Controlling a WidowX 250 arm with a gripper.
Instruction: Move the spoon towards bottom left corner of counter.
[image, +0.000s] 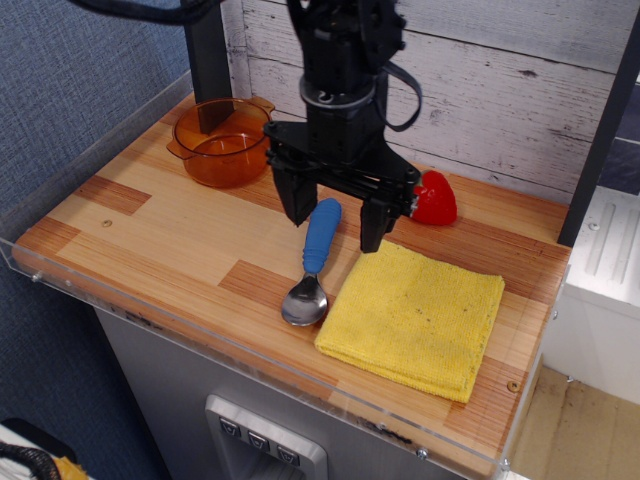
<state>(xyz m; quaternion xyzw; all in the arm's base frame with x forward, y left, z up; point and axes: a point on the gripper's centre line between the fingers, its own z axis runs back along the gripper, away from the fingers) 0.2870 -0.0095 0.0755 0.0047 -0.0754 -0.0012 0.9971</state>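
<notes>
I have the counter (160, 235) in full view, its striped planks bare toward the near-left corner, which is where the spoon (311, 264) has to end up. The spoon lies near the middle, just left of the yellow cloth (415, 318), blue handle pointing away from me and the silver bowl toward the front edge.

To do this step well I want to drop straight down and close across the thick handle rather than the bowl (metal that shiny would likely slip), then carry it low, steering wide of the orange pot (222, 141) at the back left.

The arm stands nearly vertical over the spoon, with the gripper (335, 221) pointing down. Its jaws are spread wide and hold nothing, one finger to each side of the handle's far end, still a little way above the wood. A red object (434, 199) sits behind, well clear.
</notes>
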